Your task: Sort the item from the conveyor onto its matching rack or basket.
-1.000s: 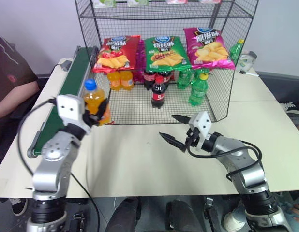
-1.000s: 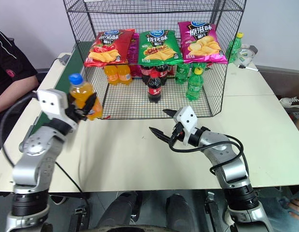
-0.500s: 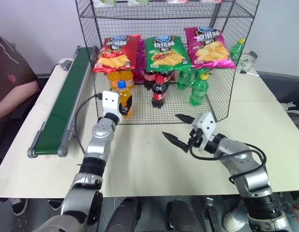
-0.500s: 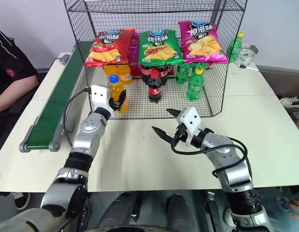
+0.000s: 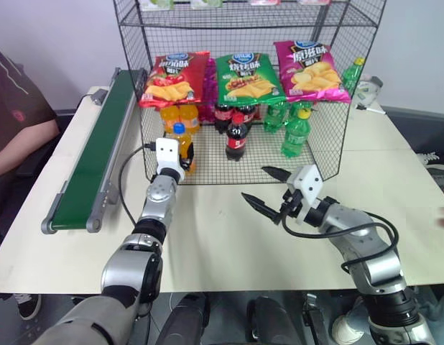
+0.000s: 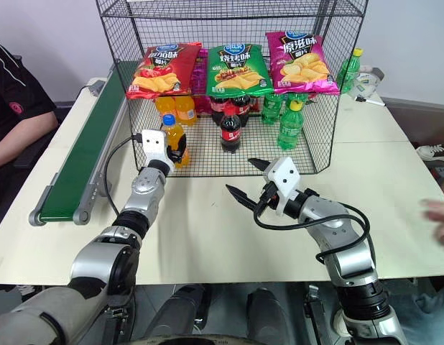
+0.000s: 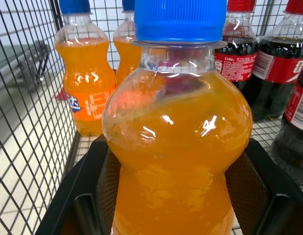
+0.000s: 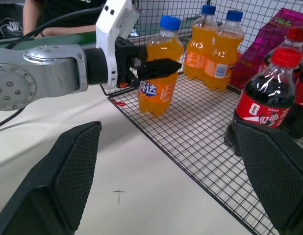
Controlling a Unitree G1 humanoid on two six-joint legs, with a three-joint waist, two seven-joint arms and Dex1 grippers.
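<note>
Right wrist view shows the small clear orange-soda bottle with blue cap (image 8: 160, 68) upright on the black wire-mesh rack's (image 8: 200, 132) floor, front corner, clamped by the left gripper (image 8: 154, 67). It should release gently and withdraw straight. The right gripper (image 5: 265, 185) is spread wide, empty.

- The orange soda bottle (image 7: 178, 147) is cut off at the base in the left wrist view, its label out of sight.
- The rack (image 5: 236, 25) loses its top at the frame edge.
- A blurred hand (image 6: 439, 223) shows at the right edge.
- A seated person (image 5: 17, 122) is cropped at the left.
</note>
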